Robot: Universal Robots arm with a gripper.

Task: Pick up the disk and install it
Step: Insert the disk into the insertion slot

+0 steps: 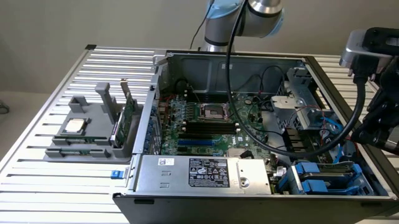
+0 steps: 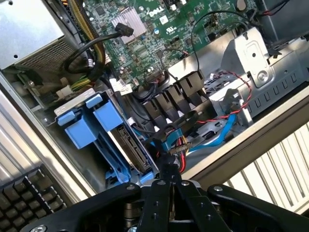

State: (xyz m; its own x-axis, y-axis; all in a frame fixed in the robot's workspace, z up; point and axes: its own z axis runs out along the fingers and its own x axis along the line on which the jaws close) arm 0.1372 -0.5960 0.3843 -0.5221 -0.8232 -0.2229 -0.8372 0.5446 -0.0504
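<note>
The disk (image 2: 129,146) sits on edge in the drive bay at the corner of the open computer case (image 1: 187,198), held in its blue carrier frame (image 2: 82,126). In the exterior view the blue carrier (image 1: 324,173) is at the case's lower right. My gripper (image 2: 170,166) hovers just above the bay beside the disk's connector end. Its fingers are shut together with nothing between them. In the exterior view the gripper's black body (image 1: 379,123) hangs over the case's right wall.
Red, black and blue cables (image 2: 212,130) run beside the bay. The power supply (image 1: 199,170) and motherboard (image 1: 212,121) fill the case. A grey fixture (image 1: 87,140) on the exterior view's left holds a processor chip (image 1: 76,125) and a green card (image 1: 128,116). A keyboard (image 2: 24,200) lies outside the case.
</note>
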